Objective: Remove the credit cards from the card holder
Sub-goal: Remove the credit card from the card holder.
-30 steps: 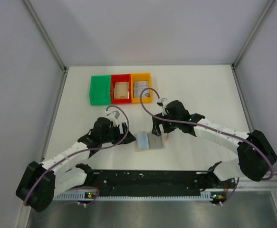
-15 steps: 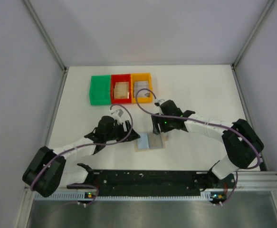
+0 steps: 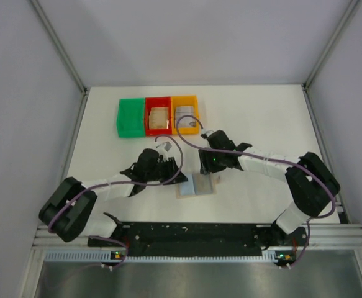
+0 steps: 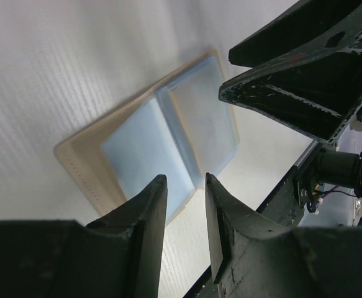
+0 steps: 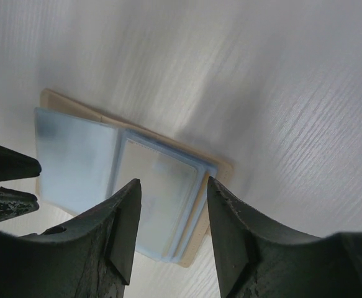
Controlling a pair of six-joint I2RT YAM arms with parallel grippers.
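Right gripper (image 5: 171, 186), jaws moderately parted and empty, hangs just over the right leaf of the open card holder (image 3: 196, 185), which lies flat on the table (image 3: 261, 124) near the arms' bases. Left gripper (image 4: 184, 183), narrowly parted and empty, hovers at its left edge. I judge it best to pin the left leaf, then pinch the card's exposed edge and slide it outward. All three views show a credit card (image 5: 159, 180) in the pocket. Only the top view shows the red bin (image 3: 158, 118) and orange bin (image 3: 185, 117) holding cards.

Bright, even, diffuse light from above, top view sharp with faint soft shadows under the arms on the white tabletop (image 3: 261, 124); wrist views softer, card holder (image 4: 162, 136) slightly blurred, left claw (image 4: 185, 177) and right claw (image 5: 172, 183) near-black, out of focus against pale glare.
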